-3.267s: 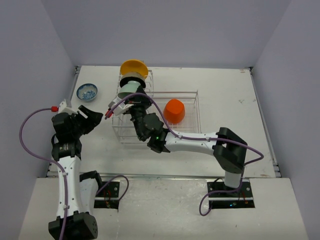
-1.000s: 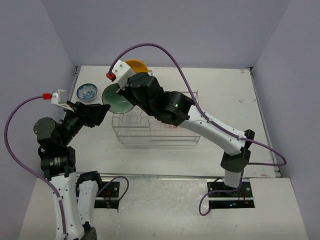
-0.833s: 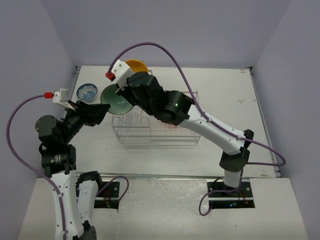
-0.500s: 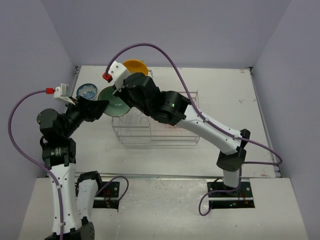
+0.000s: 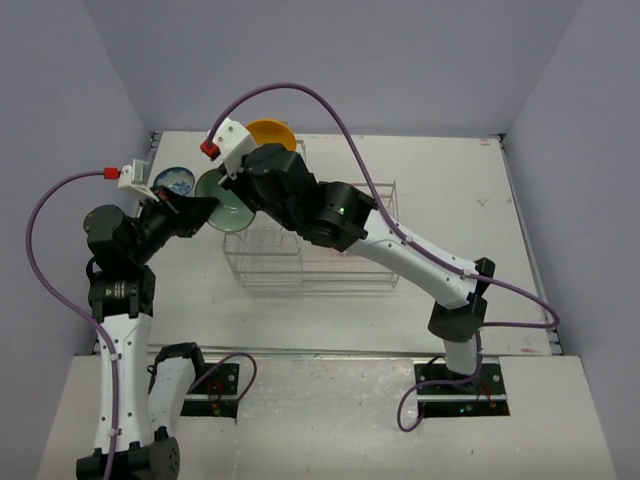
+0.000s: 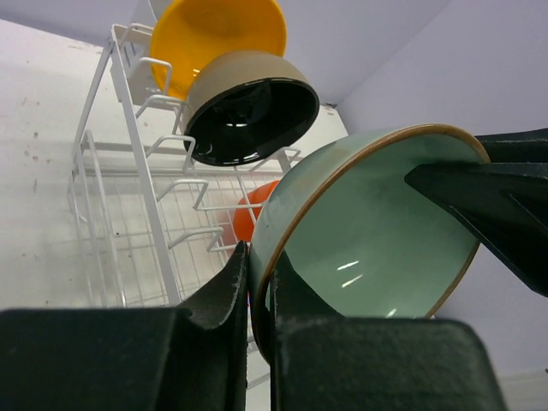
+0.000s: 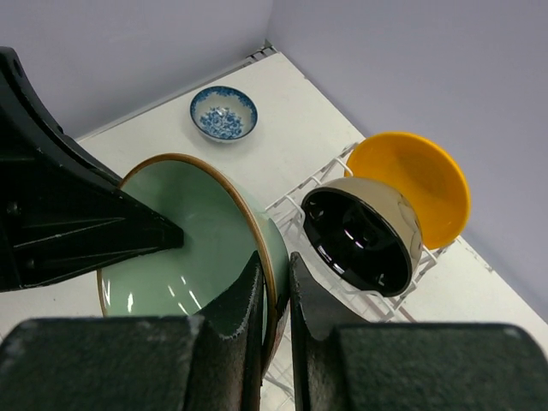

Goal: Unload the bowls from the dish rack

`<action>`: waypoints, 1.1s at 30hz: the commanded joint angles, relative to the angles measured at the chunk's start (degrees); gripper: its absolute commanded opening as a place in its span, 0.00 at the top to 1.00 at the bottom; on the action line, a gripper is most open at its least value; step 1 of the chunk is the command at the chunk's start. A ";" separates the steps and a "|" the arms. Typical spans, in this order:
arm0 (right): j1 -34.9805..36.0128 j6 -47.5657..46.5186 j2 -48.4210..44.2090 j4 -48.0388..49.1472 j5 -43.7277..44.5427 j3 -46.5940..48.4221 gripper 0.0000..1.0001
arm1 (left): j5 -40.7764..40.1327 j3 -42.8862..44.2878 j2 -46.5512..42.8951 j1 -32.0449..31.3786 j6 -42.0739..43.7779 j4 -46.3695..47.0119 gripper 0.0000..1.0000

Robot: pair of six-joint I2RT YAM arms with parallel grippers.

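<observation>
Left gripper [image 6: 257, 257] was pinching the left side of the pale mint green bowl's [image 6: 368, 231] rim, its two fingers pressed together with only the bowl's wall between them. The right gripper [image 7: 276, 265] was clamped the same way on the opposite side of that rim. The bowl hung in the air between the two arms, tilted on edge, just left of the dish rack's [image 5: 300, 270] tall section and clear of the table [image 5: 450, 200].

The main danger looked to be that double hold. With two stiff arms on one rim, any move by either arm before the other let go would have wrenched the bowl, and it could have twisted out of a thin pinch or chipped. If the right gripper released, the left one would carry the whole bowl by a narrow bite at the edge. The overhanging weight could then have swung it down and slid it free.

The blue-and-white bowl [image 7: 223, 113] sat on the table close to the left, so a dropped bowl might have struck it.

The right arm reached across the rack, where the black bowl [image 6: 248, 116] and the yellow bowl [image 6: 218, 34] leaned in the slots and the orange-red bowl [image 6: 257, 214] lay in the low basket behind the wires. A careless retreat could have knocked them or caught the wires.
</observation>
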 commanded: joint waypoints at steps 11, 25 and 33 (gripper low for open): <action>2.54 -0.69 0.49 0.60 -6.27 2.94 1.00 | -5.95 0.51 0.30 -0.82 -4.03 5.82 1.00; 2.72 -0.25 -0.74 1.66 -4.09 3.02 0.22 | -8.85 1.12 3.99 -1.52 -3.33 7.49 1.00; 3.16 1.41 -8.38 1.58 5.15 2.24 0.04 | -14.56 5.95 6.53 -1.52 0.79 2.50 1.00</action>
